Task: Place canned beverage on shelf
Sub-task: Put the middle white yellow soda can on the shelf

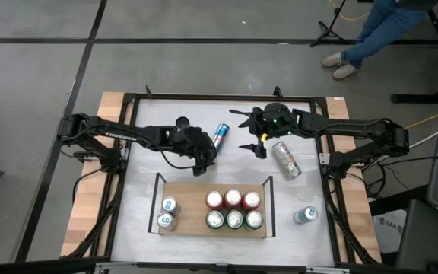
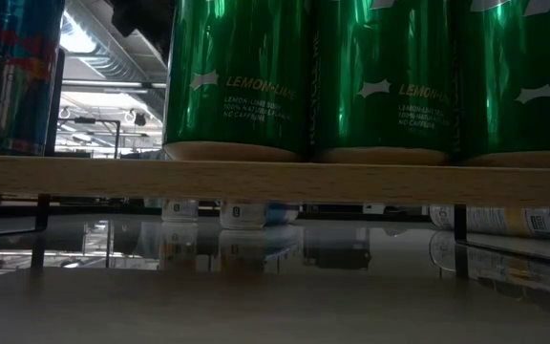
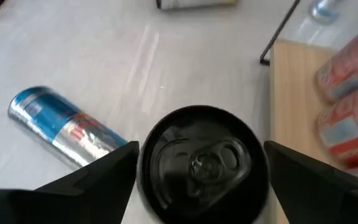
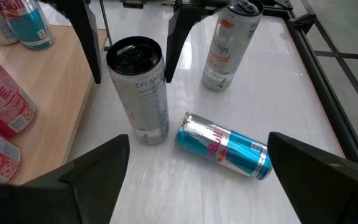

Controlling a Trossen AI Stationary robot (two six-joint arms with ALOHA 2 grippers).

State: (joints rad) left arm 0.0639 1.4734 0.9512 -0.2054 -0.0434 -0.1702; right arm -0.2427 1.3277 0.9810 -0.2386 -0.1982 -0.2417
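On the shelf (image 1: 196,209), six cans stood in two rows at its right half: three green cans (image 1: 235,220) along the near edge and three red cans (image 1: 233,199) behind them. Two blue-topped cans (image 1: 168,214) stood at its left end. Off the shelf's right end, another can (image 1: 305,215) stood alone on the table (image 1: 144,144). Just beyond the shelf's far edge, the left gripper (image 1: 201,161) hung with its fingers spread either side of an upright black-topped can (image 4: 139,87), not touching it. Beside that, farther out, a blue can (image 1: 220,136) lay on its side. Beyond the right part of the shelf's far edge, the right gripper (image 1: 254,133) stood wide open and empty, near a silver can (image 1: 286,160) on the table.
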